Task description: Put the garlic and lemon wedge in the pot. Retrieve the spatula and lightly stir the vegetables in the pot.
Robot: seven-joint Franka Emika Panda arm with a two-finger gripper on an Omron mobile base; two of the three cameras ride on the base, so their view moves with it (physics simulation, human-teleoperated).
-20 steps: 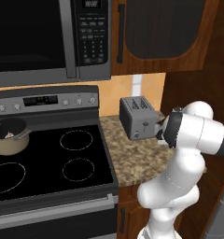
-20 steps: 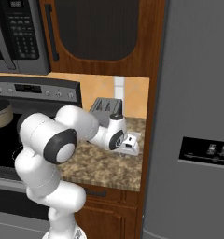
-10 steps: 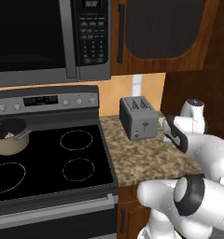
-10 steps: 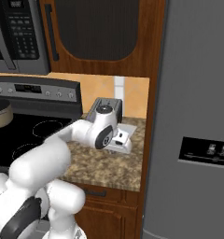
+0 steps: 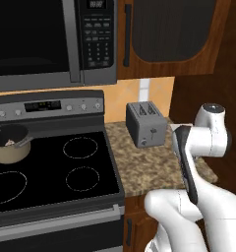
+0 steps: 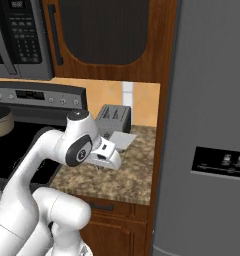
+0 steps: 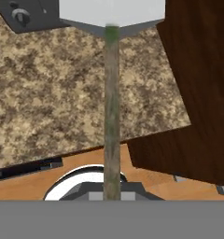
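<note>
We see a beige pot (image 5: 9, 150), a grey toaster (image 5: 146, 124), a speckled brown countertop (image 5: 139, 165) and a white-bladed, olive-handled spatula (image 7: 111, 93).

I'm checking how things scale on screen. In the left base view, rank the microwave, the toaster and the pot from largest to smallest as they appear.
1. microwave, by far the largest, cut off by the picture's edges.
2. toaster.
3. pot, slightly smaller than the toaster; it is partly cut off at the left edge, so this gap is unsure.

Toaster (image 5: 146, 124) blocks counter rear; granite (image 5: 139, 167) front open (stovetop (image 5: 51, 172) too, bar pot (image 5: 11, 143))
</note>
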